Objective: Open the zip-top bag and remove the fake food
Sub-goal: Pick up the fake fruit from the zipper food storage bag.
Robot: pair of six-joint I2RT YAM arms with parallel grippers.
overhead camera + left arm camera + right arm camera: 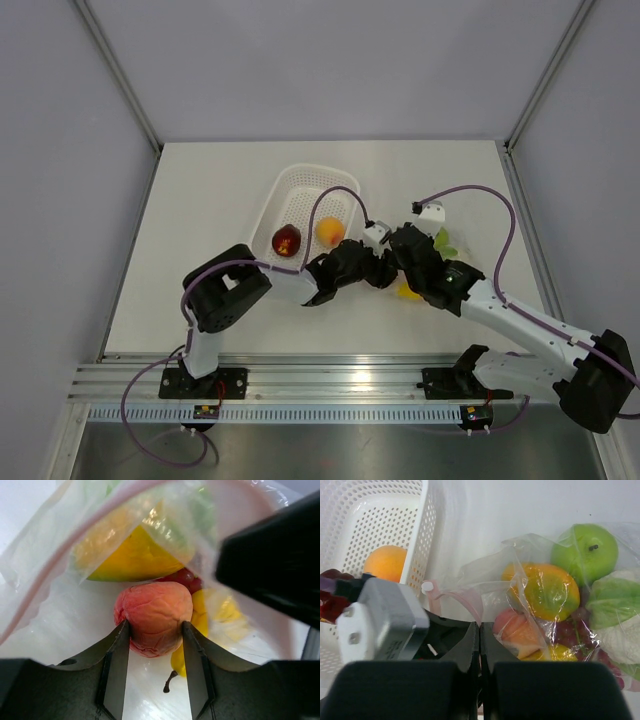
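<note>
Left claw (pixel 155 627) is in the zip-top bag (pixel 45 580), clamped on a pink peach (pixel 155 607); right claw (pixel 479 630) is closed tight, pinching the bag's lip. Next, I'd say: ease it out toward the basket (pixel 420 540).

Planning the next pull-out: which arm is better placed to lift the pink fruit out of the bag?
Left. The left gripper reaches inside the zip-top bag, its fingers pressed against both sides of the pink fruit. The right gripper is shut, apparently pinching the bag's rim.
</note>
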